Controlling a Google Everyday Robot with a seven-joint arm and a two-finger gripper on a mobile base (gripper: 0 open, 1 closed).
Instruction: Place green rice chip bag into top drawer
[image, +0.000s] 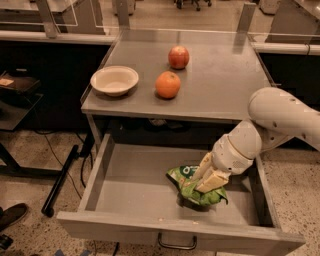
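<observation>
The green rice chip bag (194, 189) lies crumpled on the floor of the top drawer (135, 187), right of its middle. The drawer is pulled wide open, with its flat front and dark loop handle (177, 243) toward the camera. My gripper (207, 175) reaches down into the drawer from the right, and its pale fingers (213, 179) rest on the top of the bag. The white arm (280, 120) comes in from the right edge.
On the grey tabletop (220, 85) above the drawer stand a cream bowl (114, 80), an orange (167, 84) and a red apple (178, 57). A black stand leg (60, 180) lies on the floor at left. A shoe (11, 216) shows at bottom left.
</observation>
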